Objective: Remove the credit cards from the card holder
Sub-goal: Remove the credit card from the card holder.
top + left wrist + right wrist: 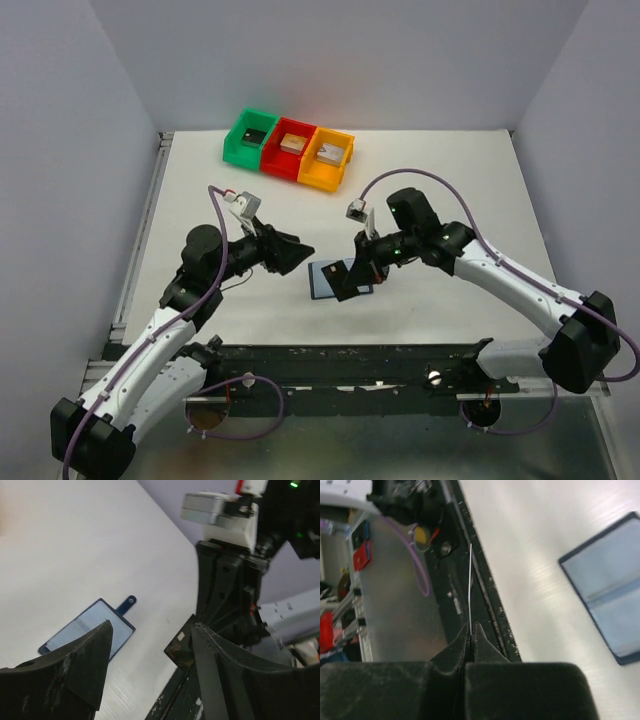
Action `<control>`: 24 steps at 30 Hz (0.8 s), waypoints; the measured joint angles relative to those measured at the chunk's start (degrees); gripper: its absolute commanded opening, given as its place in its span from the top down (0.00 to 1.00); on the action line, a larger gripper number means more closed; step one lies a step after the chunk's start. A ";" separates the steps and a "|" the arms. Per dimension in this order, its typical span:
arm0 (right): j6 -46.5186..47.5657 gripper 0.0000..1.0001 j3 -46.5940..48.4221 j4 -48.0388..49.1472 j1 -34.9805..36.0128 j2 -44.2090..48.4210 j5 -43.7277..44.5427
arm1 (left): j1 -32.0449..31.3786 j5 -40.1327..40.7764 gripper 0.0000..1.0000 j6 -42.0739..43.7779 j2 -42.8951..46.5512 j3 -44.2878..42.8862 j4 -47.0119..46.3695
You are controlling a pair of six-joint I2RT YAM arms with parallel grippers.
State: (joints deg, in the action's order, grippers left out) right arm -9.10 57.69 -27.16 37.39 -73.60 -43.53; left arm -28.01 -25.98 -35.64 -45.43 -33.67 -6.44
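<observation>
Right gripper [470, 628] pinches a card [470, 580] (edge-on); card holder [607, 590] open nearby.

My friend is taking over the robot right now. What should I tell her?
Left gripper: open, empty, near the card holder.
Right gripper: shut on one dark card, pinched by its end.
Card holder: lying open on the table, beside the right gripper.
Done: one card is out.
Left: set it down, then check the sleeves; I cannot tell if more cards are inside.
</observation>
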 measured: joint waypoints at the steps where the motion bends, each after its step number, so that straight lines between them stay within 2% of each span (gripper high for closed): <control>1: 1.07 1.00 0.79 -0.59 1.18 -0.83 -1.62 | 1.51 -4.96 0.25 0.50 1.27 0.17 -0.55; 4: 3.69 1.00 2.56 -3.30 3.56 -3.26 -6.16 | 2.45 -16.11 0.26 2.32 2.19 -0.33 -0.74; 8: 7.28 1.00 6.54 -8.22 6.01 -5.90 -10.60 | 2.45 -25.62 0.28 4.20 2.14 -1.09 0.28; 15: 10.75 1.00 11.82 -12.83 9.07 -6.49 -12.96 | 1.86 -33.94 0.31 4.33 0.09 -1.36 -0.13; 20: 11.58 1.00 12.59 -14.71 9.18 -6.51 -12.98 | 1.22 -35.63 0.56 4.46 -1.01 -1.36 -0.20; 24: 12.04 1.00 13.53 -15.91 9.57 -6.67 -12.96 | 0.42 -37.42 0.59 4.48 -2.84 -1.36 -0.72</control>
State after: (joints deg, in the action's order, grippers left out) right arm 2.94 71.22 -43.07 46.96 -80.27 -56.49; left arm -27.59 -63.40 -31.16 -48.27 -35.03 -7.16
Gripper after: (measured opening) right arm 0.012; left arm 0.424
